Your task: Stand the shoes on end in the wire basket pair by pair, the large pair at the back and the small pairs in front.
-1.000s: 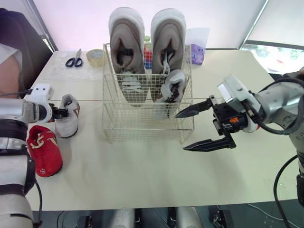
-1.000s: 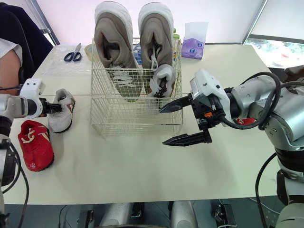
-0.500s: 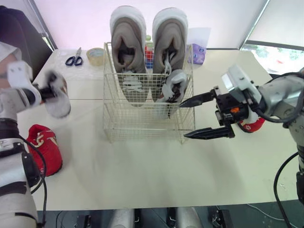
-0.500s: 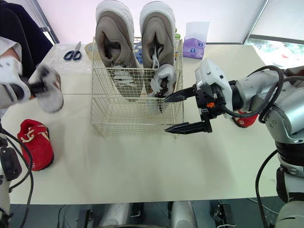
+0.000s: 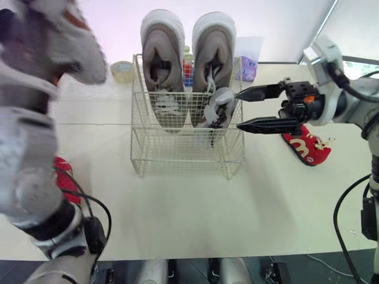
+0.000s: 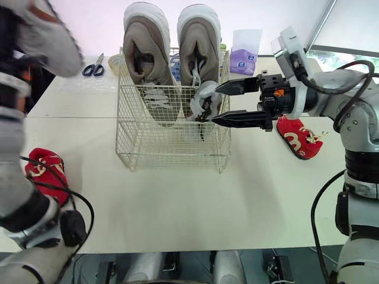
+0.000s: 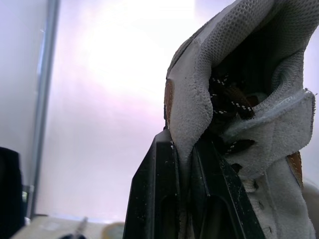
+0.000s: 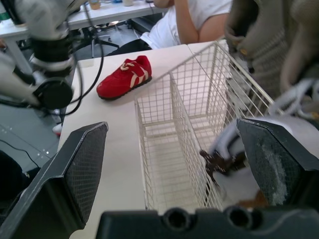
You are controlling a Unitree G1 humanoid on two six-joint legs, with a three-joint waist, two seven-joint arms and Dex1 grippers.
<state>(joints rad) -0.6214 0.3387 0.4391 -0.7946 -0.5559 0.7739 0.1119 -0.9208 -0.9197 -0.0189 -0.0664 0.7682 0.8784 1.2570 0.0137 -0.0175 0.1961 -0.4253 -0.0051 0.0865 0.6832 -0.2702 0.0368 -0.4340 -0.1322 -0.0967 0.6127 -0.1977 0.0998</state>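
wire basket (image 5: 186,160), three shoes (image 5: 161,65) upright; left fingers (image 7: 154,199) tight on shoe (image 7: 219,64), right fingers (image 5: 263,124) apart

No legible txt, labels or nos. bar a white m-like mark on the red shoe at right.

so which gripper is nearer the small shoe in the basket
Right. The right gripper is open beside the small shoe; the left gripper is raised far left, holding another shoe.

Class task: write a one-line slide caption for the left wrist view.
Left pincer clamped on the rim of a small white shoe, held aloft.
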